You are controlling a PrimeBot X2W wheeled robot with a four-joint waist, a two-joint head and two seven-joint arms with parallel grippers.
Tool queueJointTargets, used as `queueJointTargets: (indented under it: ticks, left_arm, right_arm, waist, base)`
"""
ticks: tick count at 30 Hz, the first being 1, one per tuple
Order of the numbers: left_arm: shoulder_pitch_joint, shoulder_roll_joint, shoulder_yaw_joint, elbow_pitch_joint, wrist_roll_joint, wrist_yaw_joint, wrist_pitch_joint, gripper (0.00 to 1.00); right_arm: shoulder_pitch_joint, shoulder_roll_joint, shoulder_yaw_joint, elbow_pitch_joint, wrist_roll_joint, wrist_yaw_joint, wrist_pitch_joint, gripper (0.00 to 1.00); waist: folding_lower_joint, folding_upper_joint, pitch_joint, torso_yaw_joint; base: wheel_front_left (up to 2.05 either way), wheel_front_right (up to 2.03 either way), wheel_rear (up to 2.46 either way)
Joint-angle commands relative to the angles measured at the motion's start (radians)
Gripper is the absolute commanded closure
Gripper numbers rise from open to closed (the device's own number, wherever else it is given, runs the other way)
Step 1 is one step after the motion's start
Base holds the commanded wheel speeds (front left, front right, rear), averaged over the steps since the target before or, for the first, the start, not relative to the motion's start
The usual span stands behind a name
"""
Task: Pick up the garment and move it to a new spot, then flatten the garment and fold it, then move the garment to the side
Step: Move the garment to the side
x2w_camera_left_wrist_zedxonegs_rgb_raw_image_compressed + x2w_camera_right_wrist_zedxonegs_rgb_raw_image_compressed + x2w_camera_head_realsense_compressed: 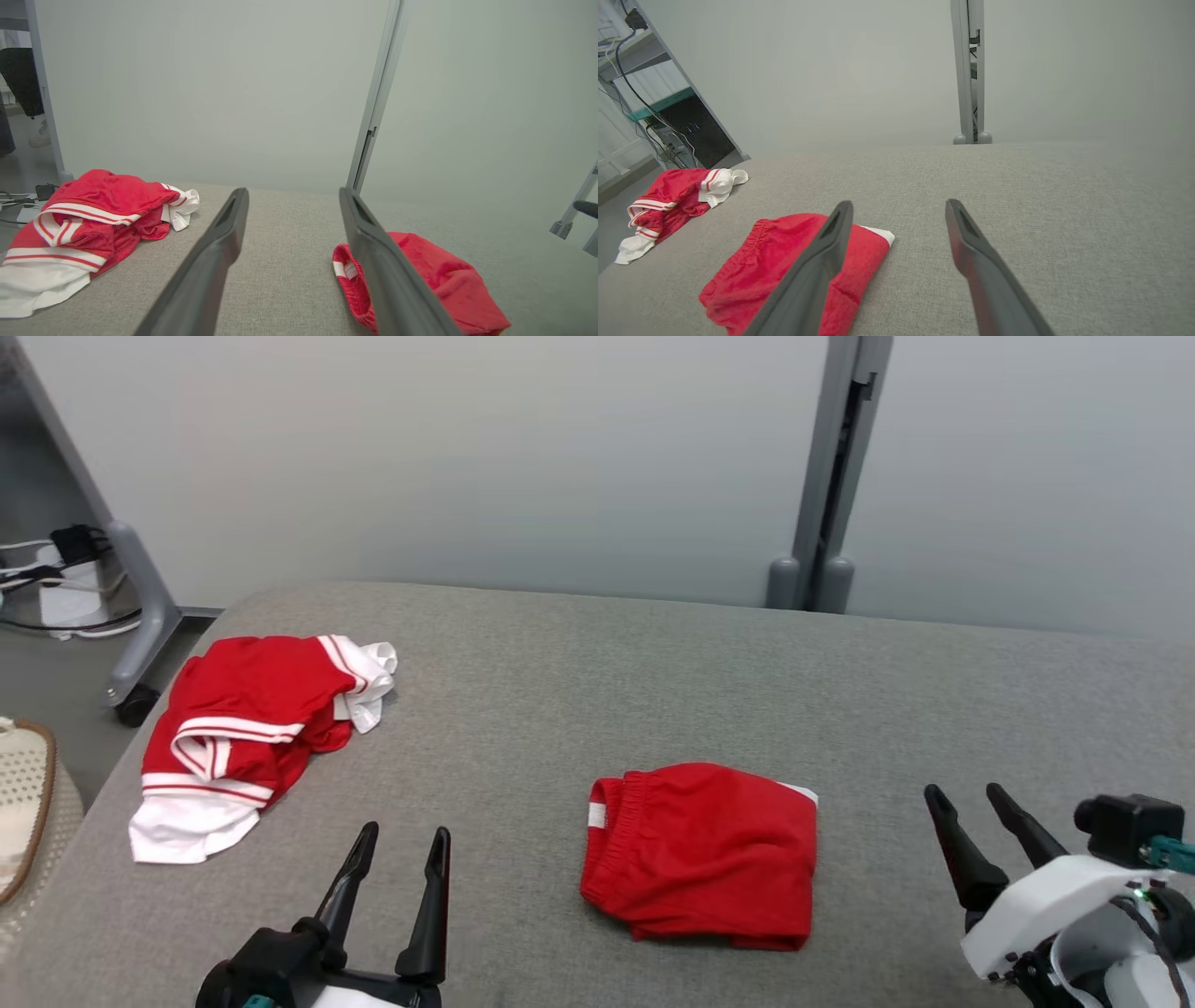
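The folded red shorts [700, 849] lay on the grey fabric-covered table [607, 681], in its near middle, between the two claws and touching neither. Their elastic waistband [621, 831] ran near-to-far along the robot's left edge of the bundle, which was about as wide as deep, with a white corner showing at the far right.

The left claw [406, 831] hovered with its fingers spread and nothing between them, the shorts lying ahead and to its right. The right claw [963, 791] was likewise spread and empty, the shorts ahead and to its left. It looked slightly the nearer of the two.

Since the shorts already looked folded, the step left was probably moving them aside. Bare table stretched to the right and beyond. A crumpled red-and-white garment [243, 728] lay well apart on the left, close to the table's left edge, so the right offered more room.
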Motion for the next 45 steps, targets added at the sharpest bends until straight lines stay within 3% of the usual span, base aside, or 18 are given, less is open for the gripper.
queueJointTargets:
  ticks: [1, 14, 24, 30, 31, 33, 34, 45]
  left_arm:
    - [-0.017, 0.003, -0.005, 0.004, -0.002, -0.006, -0.004, 0.0]
    - [-0.026, 0.0, -0.033, 0.02, 0.002, -0.022, -0.004, 0.0]
    - [-0.039, -0.001, -0.054, 0.029, -0.007, -0.028, -0.004, 0.0]
    - [-0.041, -0.001, -0.063, 0.034, -0.009, -0.029, -0.004, 0.0]
    - [-0.042, -0.001, -0.064, 0.035, -0.01, -0.028, -0.004, 0.0]
    - [-0.042, -0.001, -0.064, 0.035, -0.009, -0.027, -0.004, 0.0]
    - [-0.043, -0.001, -0.063, 0.036, -0.009, -0.025, -0.004, 0.0]
    - [-0.043, 0.003, -0.079, 0.03, -0.009, -0.03, -0.004, 0.0]
  right_arm:
    - [-0.039, -0.009, 0.027, 0.035, 0.025, 0.002, 0.026, 0.0]
    - [-0.192, -0.012, 0.079, 0.4, 0.198, 0.002, 0.261, 0.0]
    - [-0.253, 0.014, 0.045, 0.605, 0.248, 0.002, 0.41, 0.0]
    - [-0.273, 0.026, 0.048, 0.646, 0.262, 0.002, 0.447, 0.0]
    - [-0.275, 0.027, 0.051, 0.644, 0.264, 0.002, 0.444, 0.4]
    - [-0.277, 0.024, 0.058, 0.642, 0.259, 0.002, 0.43, 0.88]
    - [-0.278, 0.022, 0.062, 0.642, 0.259, 0.002, 0.426, 1.0]
    - [-0.311, -0.014, 0.121, 0.579, 0.251, 0.002, 0.35, 1.0]
  waist:
    - [0.0, 0.0, 0.0, 0.05]
    - [0.0, 0.0, 0.009, 0.229]
    - [0.0, 0.0, 0.028, 0.289]
    - [0.0, 0.0, 0.036, 0.304]
    - [0.0, 0.0, 0.037, 0.304]
    - [0.0, 0.0, 0.036, 0.301]
    - [0.0, 0.0, 0.035, 0.299]
    - [0.0, 0.0, 0.03, 0.211]
  base:
    - [0.0, 0.0, 0.0]
    - [0.0, 0.0, 0.0]
    - [0.0, 0.0, 0.0]
    - [0.0, 0.0, 0.0]
    - [0.0, 0.0, 0.0]
    - [0.0, 0.0, 0.0]
    - [0.0, 0.0, 0.0]
    - [0.0, 0.0, 0.0]
